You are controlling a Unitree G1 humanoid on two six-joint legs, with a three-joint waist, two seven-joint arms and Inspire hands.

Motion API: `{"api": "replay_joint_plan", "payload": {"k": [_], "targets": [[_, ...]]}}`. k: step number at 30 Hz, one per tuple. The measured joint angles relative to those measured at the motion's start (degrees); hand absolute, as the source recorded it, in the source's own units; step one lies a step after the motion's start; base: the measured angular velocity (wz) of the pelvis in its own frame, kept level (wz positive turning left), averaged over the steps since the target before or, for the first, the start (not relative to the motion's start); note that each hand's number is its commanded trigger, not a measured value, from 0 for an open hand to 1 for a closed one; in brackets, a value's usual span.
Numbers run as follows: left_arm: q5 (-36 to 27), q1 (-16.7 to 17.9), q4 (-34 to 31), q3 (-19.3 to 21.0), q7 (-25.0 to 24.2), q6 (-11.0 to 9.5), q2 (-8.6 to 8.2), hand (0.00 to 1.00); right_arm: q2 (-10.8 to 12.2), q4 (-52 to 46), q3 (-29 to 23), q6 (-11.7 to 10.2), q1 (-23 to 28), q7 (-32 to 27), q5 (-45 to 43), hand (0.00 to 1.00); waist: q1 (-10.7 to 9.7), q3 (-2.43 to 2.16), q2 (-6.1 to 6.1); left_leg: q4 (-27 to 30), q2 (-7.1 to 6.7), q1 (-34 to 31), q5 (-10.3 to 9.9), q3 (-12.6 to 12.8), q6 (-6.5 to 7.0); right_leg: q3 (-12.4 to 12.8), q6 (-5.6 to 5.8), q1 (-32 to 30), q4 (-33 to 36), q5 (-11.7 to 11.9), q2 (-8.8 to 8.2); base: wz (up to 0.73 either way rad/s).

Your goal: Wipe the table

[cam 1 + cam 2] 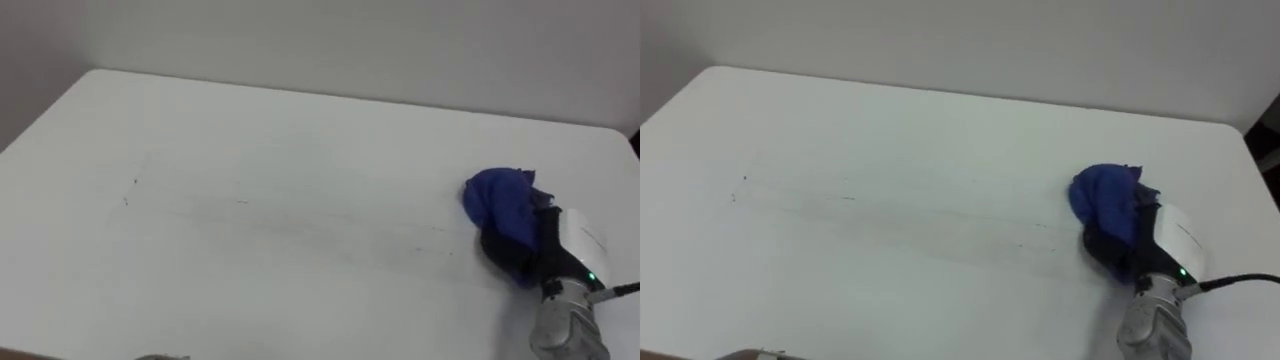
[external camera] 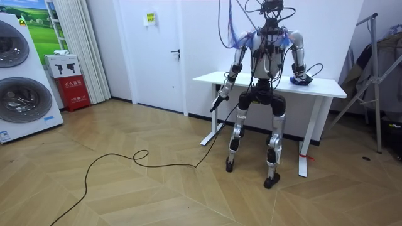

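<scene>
The robot stands at the front edge of the desk point(image 1: 300, 140), and its left hand point(image 2: 217, 102) hangs below the desk's left front corner, too small to tell how its fingers are set. The right hand point(image 1: 566, 248) rests on the desk's right side with its fingers hidden under the bunched blue cloth point(image 1: 505, 200), so I cannot tell if they grip it. Faint grey streaks point(image 1: 300, 215) cross the desk's middle, left of the cloth.

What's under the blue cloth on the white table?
The cloth lies on the table, with the right robot hand at its near side. Anything beneath the cloth is covered.
</scene>
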Motion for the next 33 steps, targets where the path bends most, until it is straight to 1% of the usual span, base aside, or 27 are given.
{"api": "replay_joint_plan", "payload": {"k": [1,2,3,4,5,6,8,10,12,13,15,16,17,18,19,20,21,23,25,27,28,29,30,31,32,33], "targets": [[-0.03,-1.29,-0.44,-0.16,0.52,-0.06,-0.21,0.0,0.0,-0.24,0.36,0.11,-0.19,0.14,-0.03,1.0,-0.02,0.0,0.14,-0.04,-0.01,-0.12,0.02,-0.5,0.0,0.08,-0.03,-0.22,0.14,0.02,0.11,-0.04],[-0.07,-2.71,-0.9,-0.38,0.82,-0.19,-0.4,0.0,-0.01,-0.63,0.8,0.68,-0.77,0.77,-0.01,1.0,-0.03,-0.01,0.24,-0.2,-0.01,-0.27,0.23,-0.58,0.04,0.13,-0.15,-0.49,0.21,0.09,0.16,-0.04],[-0.2,-3.23,-1.3,-0.58,0.83,-0.4,-0.42,0.0,-0.04,-0.91,0.92,1.1,-0.94,1.24,-0.01,1.0,-0.04,0.02,0.22,-0.41,-0.03,-0.29,0.35,-0.58,0.06,0.15,-0.19,-0.58,0.21,0.12,0.16,0.0],[-0.49,-3.98,-2.18,-0.63,0.84,-1.08,-0.43,0.0,-0.04,-1.6,1.07,1.82,-1.07,2.24,0.17,1.0,-0.06,0.12,-0.07,-0.92,-0.14,-0.15,0.65,-0.6,0.05,0.25,-0.21,-0.68,0.22,0.14,0.15,0.0],[-0.53,-4.3,-3.24,-0.62,0.88,-1.54,-0.43,0.0,-0.04,-2.1,1.12,2.26,-1.18,3.3,0.28,1.0,-0.06,0.2,-0.28,-1.13,-0.18,-0.08,0.75,-0.59,0.06,0.38,-0.23,-0.78,0.24,0.16,0.15,-0.04],[-0.59,-4.29,-3.67,-0.63,0.89,-1.67,-0.47,0.0,-0.04,-2.1,1.16,2.36,-1.28,3.5,0.39,1.0,-0.06,0.24,-0.36,-1.21,-0.2,0.0,0.76,-0.59,0.06,0.49,-0.24,-0.81,0.23,0.16,0.16,-0.06],[-0.64,-3.95,-3.83,-0.45,0.94,-1.76,-0.48,0.0,-0.03,-1.7,0.79,2.23,-1.27,3.64,0.72,1.0,-0.21,0.32,-1.01,-1.44,-0.29,0.23,0.76,-0.56,0.07,0.86,-0.23,-0.91,0.17,0.16,0.13,-0.08],[-0.6,-2.77,-3.62,-0.35,1.0,-1.6,-0.48,0.0,-0.04,-1.21,0.71,1.39,-0.96,3.24,1.67,1.0,-0.43,0.37,-1.49,-1.52,-0.3,0.25,0.76,-0.56,0.07,0.88,-0.22,-0.86,0.04,0.17,0.15,-0.02],[-0.2,-1.03,-3.48,0.14,1.0,-1.63,-0.46,0.0,-0.03,-0.46,0.38,0.27,0.13,2.72,1.76,1.0,-0.8,0.31,-1.85,-1.6,-0.33,0.47,0.73,-0.59,0.05,0.79,-0.21,-0.67,-0.1,0.17,0.16,0.03],[0.28,0.09,-2.89,0.96,1.0,-1.6,-0.39,0.0,-0.01,0.32,-0.36,-0.95,0.72,1.76,1.92,1.0,-1.17,0.24,-2.11,-1.63,-0.38,0.53,0.72,-0.8,0.05,0.31,-0.15,-0.3,-0.35,0.21,0.14,0.13],[1.27,1.83,-2.67,2.73,0.91,-1.21,-0.1,0.0,-0.01,1.28,-1.87,-2.48,2.07,0.04,1.89,1.0,-1.93,0.2,-2.48,-1.62,-0.56,0.48,0.71,-1.29,0.06,-0.38,0.01,0.42,-1.11,0.3,0.13,0.19],[1.39,3.16,-2.26,4.56,0.9,-1.12,0.07,0.0,-0.01,2.6,-3.45,-3.81,3.23,-1.6,2.03,1.0,-2.52,0.12,-2.81,-1.55,-0.75,0.5,0.69,-2.04,0.1,-0.85,0.05,0.99,-1.18,0.32,0.03,0.32],[1.38,4.16,-1.78,6.28,0.83,-1.1,0.35,0.0,-0.04,3.63,-5.44,-4.65,4.63,-2.82,2.95,1.0,-3.28,-0.07,-3.23,-1.45,-1.04,0.53,0.67,-2.96,0.15,-1.37,0.12,1.8,-1.56,0.36,-0.08,0.31],[1.38,4.45,-1.66,7.12,0.74,-1.06,0.44,0.0,-0.19,4.37,-6.56,-5.11,5.29,-3.53,3.41,1.0,-3.29,-0.1,-3.39,-1.35,-1.14,0.61,0.65,-3.14,0.19,-1.57,0.2,2.17,-1.83,0.41,-0.13,0.26],[1.37,4.88,-1.63,8.79,0.46,-1.06,0.52,0.0,-0.43,5.98,-9.26,-5.84,6.33,-4.51,4.02,1.0,-3.29,-0.12,-3.58,-1.22,-1.25,0.73,0.59,-3.38,0.28,-1.91,0.3,2.57,-1.86,0.46,-0.23,0.07],[1.36,5.13,-1.64,9.91,0.33,-1.03,0.58,0.0,-0.6,7.44,-11.73,-5.96,6.69,-5.19,4.42,1.0,-3.37,-0.11,-3.62,-1.06,-1.27,0.79,0.56,-3.37,0.34,-1.91,0.34,2.67,-1.79,0.49,-0.3,0.04],[1.35,5.17,-1.65,10.07,0.31,-1.03,0.7,0.0,-0.82,8.11,-12.54,-5.96,6.85,-5.57,4.67,1.0,-3.58,-0.11,-3.61,-0.95,-1.27,0.74,0.54,-3.37,0.36,-1.91,0.35,2.7,-1.77,0.49,-0.31,0.0],[1.7,4.52,-1.65,9.95,0.23,-1.14,1.11,0.0,-2.45,10.41,-14.56,-6.24,7.2,-5.71,6.2,1.0,-4.59,-0.18,-3.5,-0.37,-1.27,0.28,0.5,-4.03,0.38,-2.1,0.35,2.69,-1.35,0.49,-0.33,0.07],[2.36,3.43,-1.65,8.48,0.17,-1.2,1.33,0.0,-3.38,11.28,-14.68,-6.2,7.45,-5.12,6.79,1.0,-4.83,-0.24,-3.35,0.05,-1.27,0.1,0.49,-4.36,0.38,-2.13,0.35,2.59,-0.71,0.49,-0.4,0.04],[2.3,1.51,-1.52,6.14,0.27,-1.3,1.35,0.0,-3.5,11.3,-13.88,-5.44,7.0,-4.54,7.13,1.0,-4.36,-0.26,-3.14,0.02,-1.21,-0.15,0.37,-4.42,0.18,-1.83,0.15,2.3,-0.49,0.63,-0.39,-0.06],[2.32,0.29,-1.24,4.33,0.32,-1.4,1.26,0.0,-3.07,10.41,-13.16,-3.95,5.75,-4.03,7.17,1.0,-3.78,-0.33,-2.9,-0.02,-1.2,-0.12,0.37,-4.33,0.19,-1.15,0.04,2.03,-0.2,0.74,-0.31,-0.25],[2.3,-0.75,-1.17,2.78,0.39,-1.51,1.07,0.0,-2.69,8.92,-12.03,-1.48,5.01,-3.07,7.03,1.0,-3.06,-0.43,-2.66,-0.12,-1.1,0.12,0.35,-4.18,0.19,-0.26,-0.08,1.43,0.31,0.82,-0.16,-0.34],[2.25,-1.34,-1.07,1.96,0.48,-1.49,0.93,0.0,-2.53,8.08,-11.01,-0.41,4.64,-2.74,6.9,1.0,-2.55,-0.36,-2.42,-0.3,-1.06,0.34,0.34,-4.19,0.19,0.35,-0.33,1.2,0.25,1.01,0.08,-0.52],[2.26,-2.64,-0.42,0.13,0.61,-1.47,0.73,0.0,-2.16,5.01,-8.24,2.07,4.34,-1.63,5.79,1.0,-1.25,-0.4,-2.0,-0.87,-1.04,0.51,0.34,-4.36,0.19,1.67,-0.74,0.22,0.27,1.44,0.55,-0.66],[2.18,-4.29,0.29,-1.26,0.71,-1.11,0.31,0.0,-1.21,0.89,-4.45,4.39,3.89,0.13,4.21,1.0,0.24,-0.22,-1.54,-1.37,-1.0,0.48,0.34,-5.1,0.19,3.2,-1.26,-0.73,0.23,2.09,1.27,-0.69],[2.21,-4.79,0.45,-2.29,0.8,-0.93,0.29,0.0,-0.44,-1.08,-1.8,5.57,3.14,1.1,2.8,1.0,0.72,-0.15,-1.37,-1.49,-0.91,0.35,0.35,-5.59,0.19,3.72,-1.62,-1.34,0.23,2.42,1.75,-0.61]]}}
